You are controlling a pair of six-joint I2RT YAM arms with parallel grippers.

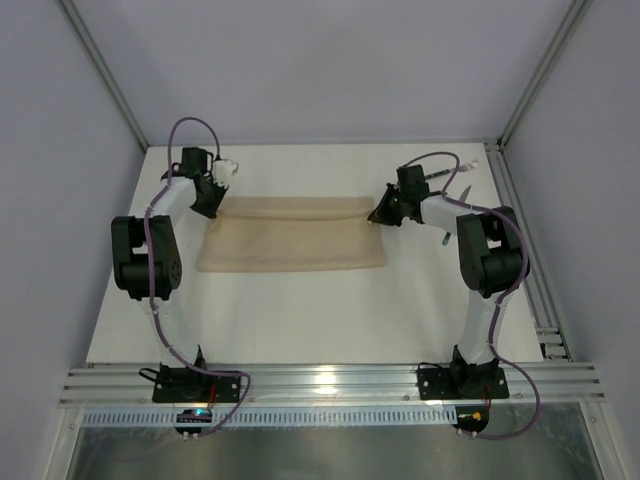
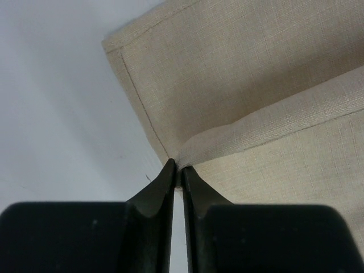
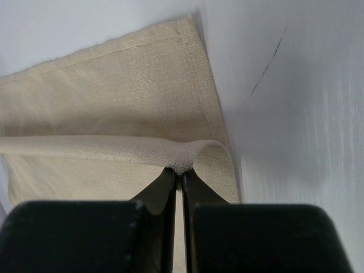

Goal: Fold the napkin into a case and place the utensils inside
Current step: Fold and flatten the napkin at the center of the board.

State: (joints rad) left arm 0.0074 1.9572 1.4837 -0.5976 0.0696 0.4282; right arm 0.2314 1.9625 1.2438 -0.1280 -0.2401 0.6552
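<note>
Right gripper (image 3: 181, 173) is clamped on the puckered fold at the right end of the plain beige-tan cloth napkin (image 1: 290, 245), which lies folded into a wide band on the white table (image 1: 300, 320) between my arms. Left gripper (image 2: 177, 169) sits at the fold's left end, jaws a thin slit apart, with the fold edge touching the tips. Can't tell if it's gripping.

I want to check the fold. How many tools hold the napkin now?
2. The left tool pinches the napkin at the left end of its fold; the right tool pinches the right end.
</note>
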